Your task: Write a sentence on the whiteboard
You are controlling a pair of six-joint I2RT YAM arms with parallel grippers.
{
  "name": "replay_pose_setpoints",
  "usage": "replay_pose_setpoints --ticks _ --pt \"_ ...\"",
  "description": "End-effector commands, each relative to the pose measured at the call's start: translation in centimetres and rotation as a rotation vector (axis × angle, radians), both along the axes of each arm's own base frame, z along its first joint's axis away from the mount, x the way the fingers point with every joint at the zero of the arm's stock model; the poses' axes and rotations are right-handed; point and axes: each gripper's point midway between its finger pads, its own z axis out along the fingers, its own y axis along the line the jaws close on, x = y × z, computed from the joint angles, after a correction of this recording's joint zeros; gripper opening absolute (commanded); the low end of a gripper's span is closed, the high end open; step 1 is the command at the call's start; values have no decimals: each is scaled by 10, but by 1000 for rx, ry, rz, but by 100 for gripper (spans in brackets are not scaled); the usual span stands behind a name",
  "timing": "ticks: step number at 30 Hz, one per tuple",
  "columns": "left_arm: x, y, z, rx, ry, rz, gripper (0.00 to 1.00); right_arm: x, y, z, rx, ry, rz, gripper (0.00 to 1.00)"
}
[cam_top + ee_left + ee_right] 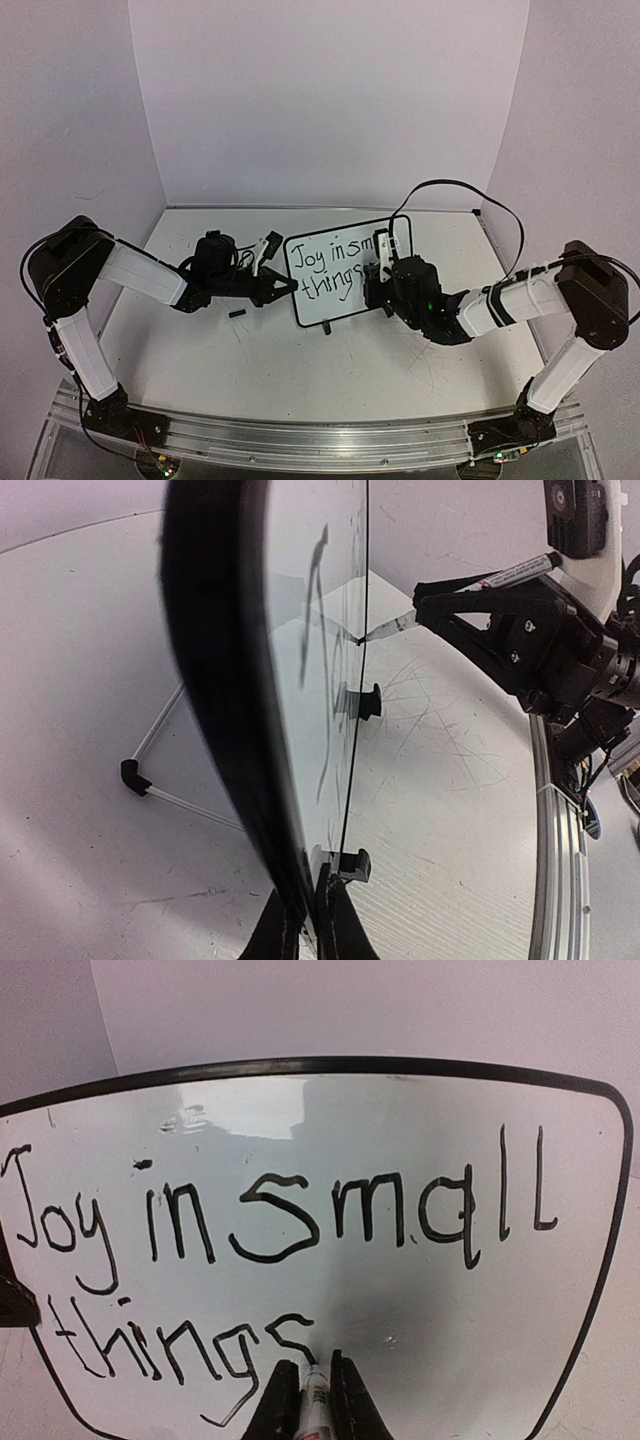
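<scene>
The whiteboard (335, 306) stands upright at the table's middle. The sentence (325, 266) reads "Joy in small" over "things" in black marker; the right wrist view shows it in full (280, 1220). My left gripper (285, 288) is shut on the whiteboard's left edge, seen edge-on in the left wrist view (305, 900). My right gripper (378, 282) is shut on a marker (314, 1392). The marker's tip touches the board at the tail of the last "s" of "things". The marker (470, 588) also shows from the side in the left wrist view.
A small black marker cap (237, 315) lies on the table left of the board. The board's wire stand (135, 775) reaches out behind it. An aluminium rail (300, 440) runs along the near edge. White walls close in the back and sides.
</scene>
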Motion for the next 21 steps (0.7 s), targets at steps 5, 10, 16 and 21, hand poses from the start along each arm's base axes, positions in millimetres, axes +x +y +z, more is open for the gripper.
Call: replay_pose_setpoints --ticks 5,10,16,21 --pt "13 19 -16 105 -35 72 0 -6 4 -8 10 24 4 0" --pt "13 19 -15 105 -36 72 0 -8 19 -8 25 31 37 0" --pt "12 19 -17 108 -34 72 0 -4 23 9 48 -5 34 0" --pt "13 19 -17 109 -32 74 0 -12 7 33 86 -42 16 0"
